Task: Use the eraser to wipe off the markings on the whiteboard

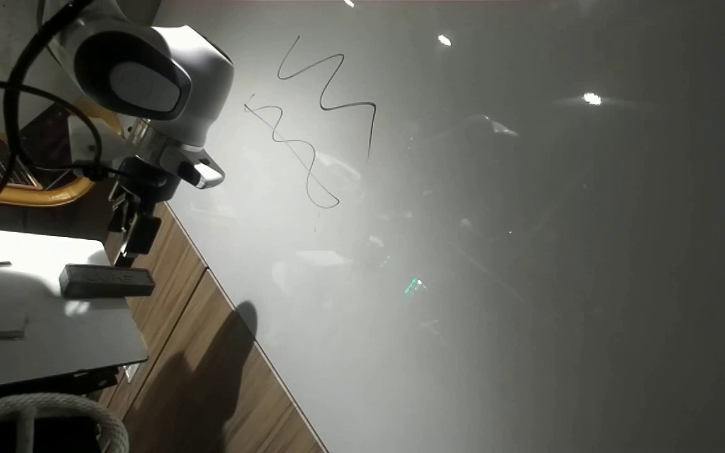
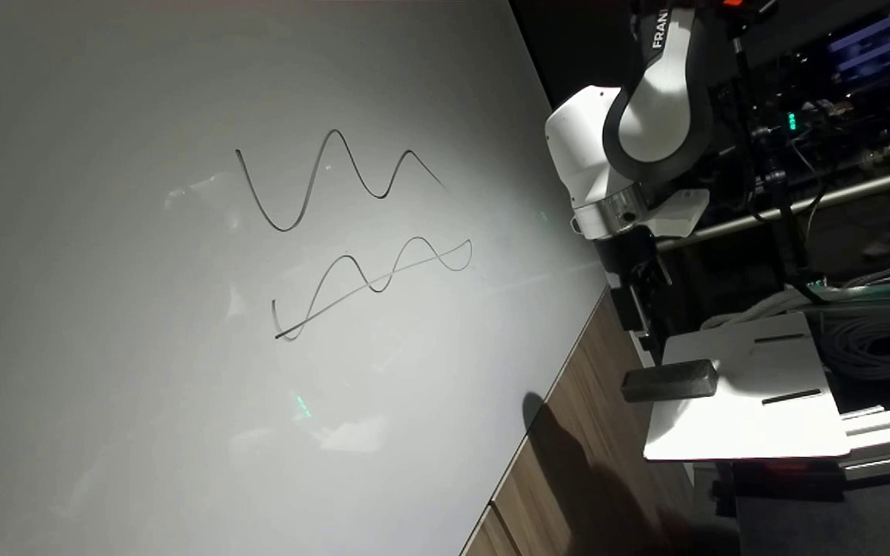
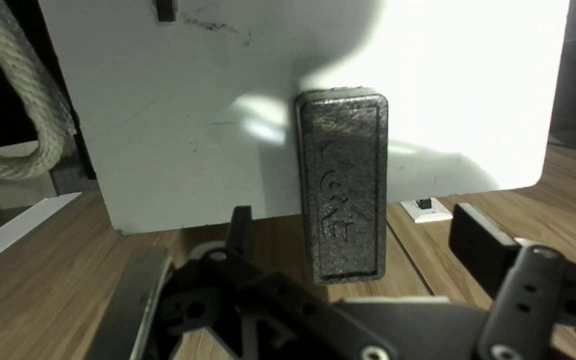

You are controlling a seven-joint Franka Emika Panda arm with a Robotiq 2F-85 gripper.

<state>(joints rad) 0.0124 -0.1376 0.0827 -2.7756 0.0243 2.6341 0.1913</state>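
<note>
The eraser [image 1: 107,281], a dark grey-black block, lies on the small white tabletop with one end past its edge. It also shows in an exterior view [image 2: 670,381] and in the wrist view [image 3: 345,185]. My gripper [image 1: 127,248] is open just above the eraser, also seen in an exterior view [image 2: 646,344]. In the wrist view, the eraser shows between the spread fingers [image 3: 363,237], with a gap on each side. The whiteboard [image 1: 526,251], large and glossy grey, carries two black squiggles: a zigzag [image 1: 342,56] and a looped one crossed by a straight stroke [image 1: 314,152].
The white tabletop [image 3: 168,165] has slots and smudges. Wood panels [image 1: 180,314] border the whiteboard, with a small white outlet [image 3: 427,210]. A coiled rope [image 1: 54,402] is beside the tabletop. An open laptop [image 1: 4,165] sits behind the arm. Cables hang along the arm.
</note>
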